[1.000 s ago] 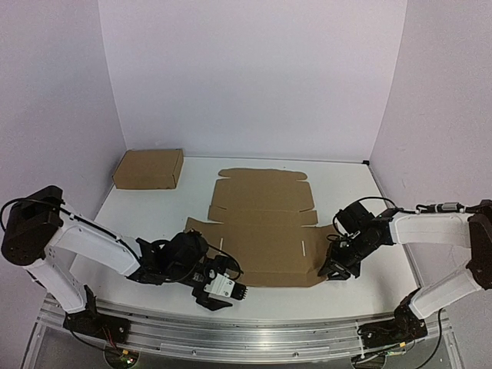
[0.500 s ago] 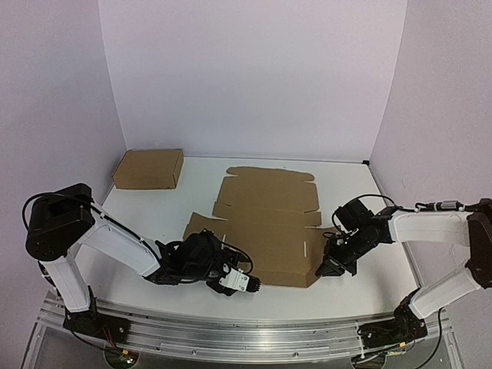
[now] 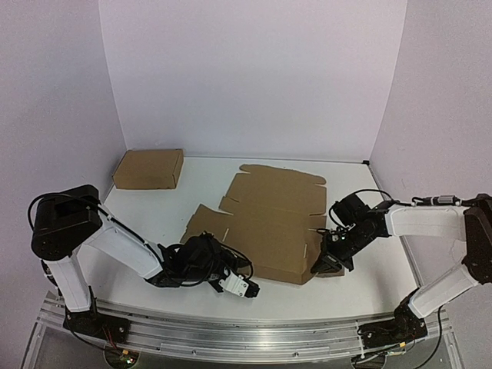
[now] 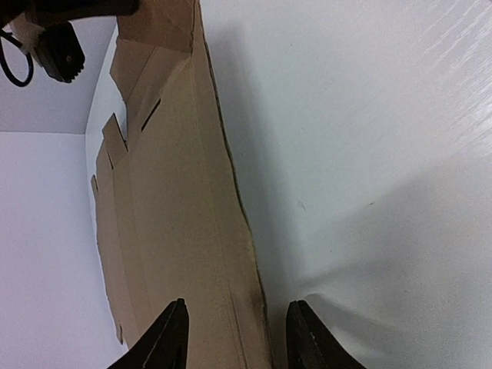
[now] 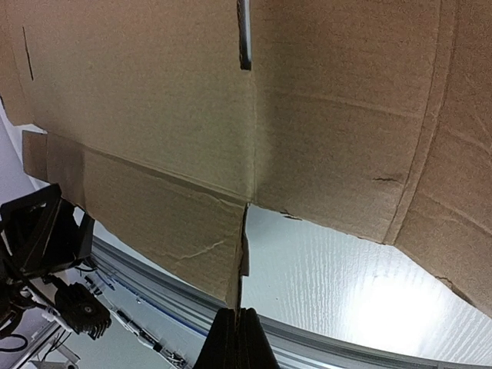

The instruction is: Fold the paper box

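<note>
1. The only closed container, a plain cardboard box (image 3: 149,168), sat shut at the far left corner of the table (image 3: 157,219). Its contents could not be seen.
2. The paper box (image 3: 265,227) was a flat die-cut sheet on the middle of the table, right of centre, and it held nothing.
3. The left gripper (image 3: 250,290) lay low at the sheet's near edge. In the left wrist view its fingers (image 4: 167,338) stood apart, with that edge of the sheet (image 4: 169,215) between them.
4. The right gripper (image 3: 321,267) was at the near right corner. In the right wrist view it (image 5: 234,338) was closed together, pinching the corner of a flap of the sheet (image 5: 154,115).
5. A second earlier the sheet had lain roughly square to the table's front edge. Since then it had turned, its far end swinging right and its near right corner drawing in to the left.
6. The left gripper had travelled right along the near edge. The plain box had not moved.
7. The sheet's long axis ran from near to far, slanted so that the far end leaned right. The far flap, with its rounded corners, pointed at the back wall, right of centre.
</note>
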Robot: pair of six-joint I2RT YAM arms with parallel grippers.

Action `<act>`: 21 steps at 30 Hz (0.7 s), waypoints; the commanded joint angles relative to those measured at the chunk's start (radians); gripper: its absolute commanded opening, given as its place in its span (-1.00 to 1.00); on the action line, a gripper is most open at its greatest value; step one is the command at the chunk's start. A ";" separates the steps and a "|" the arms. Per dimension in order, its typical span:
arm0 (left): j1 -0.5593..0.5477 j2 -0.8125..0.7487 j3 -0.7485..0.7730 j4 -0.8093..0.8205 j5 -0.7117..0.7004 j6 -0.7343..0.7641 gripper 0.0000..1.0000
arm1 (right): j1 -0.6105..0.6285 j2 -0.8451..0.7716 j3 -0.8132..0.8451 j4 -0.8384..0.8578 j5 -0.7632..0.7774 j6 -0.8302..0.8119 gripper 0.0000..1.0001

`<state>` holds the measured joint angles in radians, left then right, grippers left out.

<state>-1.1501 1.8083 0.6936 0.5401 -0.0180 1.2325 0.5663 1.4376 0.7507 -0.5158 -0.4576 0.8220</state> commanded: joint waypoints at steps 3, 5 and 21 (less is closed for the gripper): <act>0.004 0.026 0.142 -0.195 -0.028 -0.075 -0.70 | 0.004 -0.023 0.041 -0.045 -0.064 -0.079 -1.00; 0.009 0.026 0.216 -0.335 -0.005 -0.137 -0.96 | 0.004 -0.035 0.044 -0.047 -0.055 -0.102 -1.00; 0.232 0.144 0.668 -1.137 0.472 -0.486 -1.00 | 0.074 -0.512 -0.024 -0.132 0.188 -0.417 0.22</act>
<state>-0.9505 1.9245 1.2974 -0.3845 0.3049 0.8071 0.5810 1.0268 0.8176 -0.6344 -0.3545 0.5484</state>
